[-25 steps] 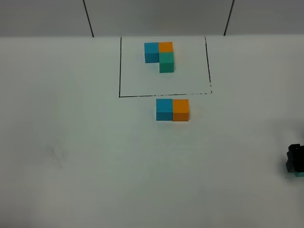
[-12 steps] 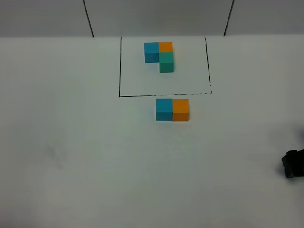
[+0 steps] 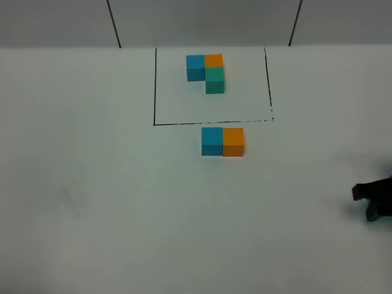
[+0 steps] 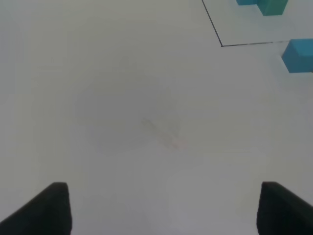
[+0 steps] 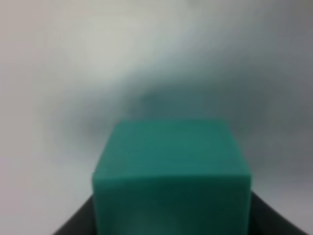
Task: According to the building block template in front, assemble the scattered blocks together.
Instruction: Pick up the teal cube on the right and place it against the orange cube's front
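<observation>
The building block template [image 3: 206, 72] is a blue, orange and teal-green L-cluster inside a black-lined rectangle [image 3: 155, 92] at the back. Just in front of that frame, a sky-blue cube [image 3: 212, 141] and an orange cube [image 3: 233, 141] sit side by side, touching. My right gripper [image 3: 373, 202] is at the right edge of the table. In the right wrist view it [image 5: 171, 220] is shut on the teal-green cube [image 5: 171, 166], which is hidden in the exterior high view. My left gripper [image 4: 161, 210] is open and empty over bare table, and out of the exterior high view.
The white table [image 3: 92, 196] runs back to a grey wall. The left wrist view shows the frame's corner line [image 4: 230, 45], the sky-blue cube [image 4: 298, 55] and part of the template [image 4: 271, 6] at its far edge.
My right gripper has moved a little further into the exterior high view from the right edge. The cubes on the table have not moved.
</observation>
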`<state>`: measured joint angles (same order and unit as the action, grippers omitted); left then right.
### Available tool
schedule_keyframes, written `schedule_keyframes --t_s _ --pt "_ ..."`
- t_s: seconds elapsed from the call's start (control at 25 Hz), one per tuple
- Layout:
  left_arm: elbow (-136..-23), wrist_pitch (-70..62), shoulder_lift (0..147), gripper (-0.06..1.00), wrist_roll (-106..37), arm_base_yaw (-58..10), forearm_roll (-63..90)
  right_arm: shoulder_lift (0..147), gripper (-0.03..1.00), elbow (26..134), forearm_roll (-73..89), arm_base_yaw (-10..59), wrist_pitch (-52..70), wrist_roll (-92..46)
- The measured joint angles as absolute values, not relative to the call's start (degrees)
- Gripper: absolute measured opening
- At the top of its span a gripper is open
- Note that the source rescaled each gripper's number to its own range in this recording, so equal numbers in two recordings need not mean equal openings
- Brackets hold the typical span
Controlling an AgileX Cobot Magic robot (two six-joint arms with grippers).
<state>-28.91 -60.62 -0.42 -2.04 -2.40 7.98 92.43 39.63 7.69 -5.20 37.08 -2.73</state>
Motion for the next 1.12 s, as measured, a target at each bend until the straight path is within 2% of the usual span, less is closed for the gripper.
schedule_keyframes --t_s 0.2,0.36,0.48,0.72,1.12 --pt "-28.9 -60.6 -0.4 0.68 -2.0 -2.4 8.0 86.7 0.23 42.7 2.3 7.4 41.9 20.6" --pt "-28.9 -60.6 -0.4 0.68 -2.0 -2.4 8.0 87.1 0.23 45.5 -2.7 18.8 44.6 39.7" --pt "-28.9 -60.6 -0.4 0.68 -2.0 -2.4 8.0 89.6 0.23 48.2 -5.7 25.7 45.2 48.7" --pt "-28.9 -60.6 -0.4 0.68 -2.0 -2.4 8.0 100.0 0.23 58.9 -6.8 34.8 47.3 52.2" --pt "-28.9 -60.6 -0.4 0.68 -2.0 -2.4 8.0 115.8 0.23 77.1 -9.1 37.0 49.9 50.1"
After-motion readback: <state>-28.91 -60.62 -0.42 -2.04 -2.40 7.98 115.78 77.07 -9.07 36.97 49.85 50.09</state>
